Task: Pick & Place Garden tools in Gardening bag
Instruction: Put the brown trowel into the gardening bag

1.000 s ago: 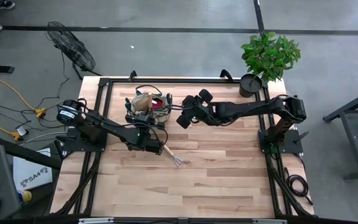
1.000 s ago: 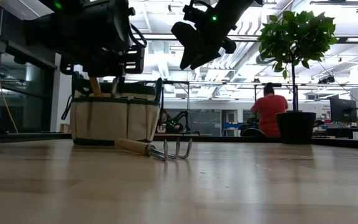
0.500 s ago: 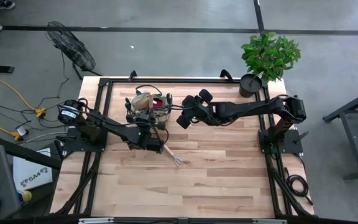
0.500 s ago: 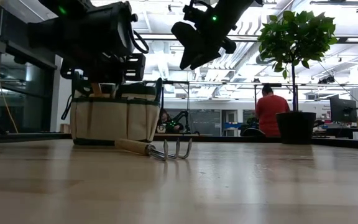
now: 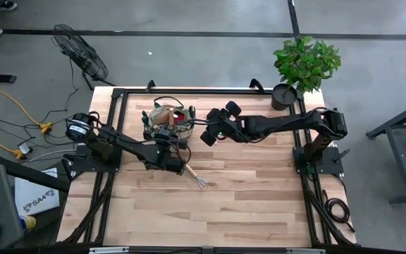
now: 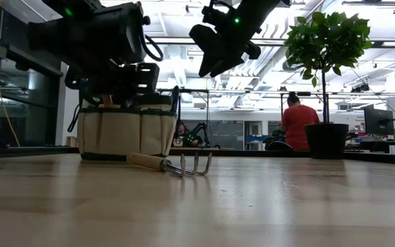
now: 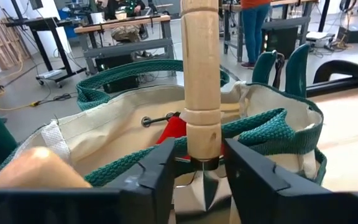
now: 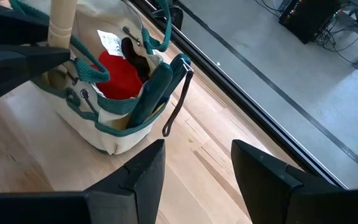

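On the table (image 5: pixel 259 190), nearest in the low view, the wooden-handled hand rake (image 6: pixel 171 165) lies flat with its tines up, just in front of the gardening bag (image 6: pixel 125 128). Above the bag, the left hand (image 7: pixel 197 167) is opening around a trowel (image 7: pixel 201 74) where the pale wooden handle meets the metal blade, handle upright, blade down inside the bag's mouth. The wrist views show the bag's inside: a red spray bottle (image 8: pixel 118 76) and dark shears handles (image 8: pixel 156 92) in a side pocket. The bag is beige canvas with green trim. The right hand (image 8: pixel 196 168) hovers released beside the bag, holding nothing. The potted plant (image 5: pixel 303 67) stands at the far corner.
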Tool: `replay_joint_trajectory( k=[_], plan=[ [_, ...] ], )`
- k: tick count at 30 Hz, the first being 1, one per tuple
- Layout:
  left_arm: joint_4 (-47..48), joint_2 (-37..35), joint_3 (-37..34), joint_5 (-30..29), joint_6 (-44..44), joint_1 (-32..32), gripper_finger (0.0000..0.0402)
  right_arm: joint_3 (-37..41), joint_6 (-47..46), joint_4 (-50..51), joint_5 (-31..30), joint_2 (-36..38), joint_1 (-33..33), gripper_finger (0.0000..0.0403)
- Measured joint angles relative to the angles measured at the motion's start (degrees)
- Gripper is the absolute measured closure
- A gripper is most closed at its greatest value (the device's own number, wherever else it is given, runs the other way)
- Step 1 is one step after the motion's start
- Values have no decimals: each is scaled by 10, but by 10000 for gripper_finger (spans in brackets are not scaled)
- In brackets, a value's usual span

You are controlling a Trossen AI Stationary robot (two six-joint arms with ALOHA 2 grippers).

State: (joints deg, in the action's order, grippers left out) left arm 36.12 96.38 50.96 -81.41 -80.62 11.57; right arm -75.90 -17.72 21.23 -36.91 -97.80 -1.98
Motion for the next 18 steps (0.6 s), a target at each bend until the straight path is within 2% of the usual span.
replay_joint_trajectory(
  k=[4,9,18],
  plan=[
    [5,0,0,-1,0,0,251,0,3,0,0,0,0,225],
    [5,-3,0,-17,-1,0,247,0,10,0,0,0,0,225],
    [30,-46,0,10,24,1,245,0,10,4,0,0,0,225]
  ],
)
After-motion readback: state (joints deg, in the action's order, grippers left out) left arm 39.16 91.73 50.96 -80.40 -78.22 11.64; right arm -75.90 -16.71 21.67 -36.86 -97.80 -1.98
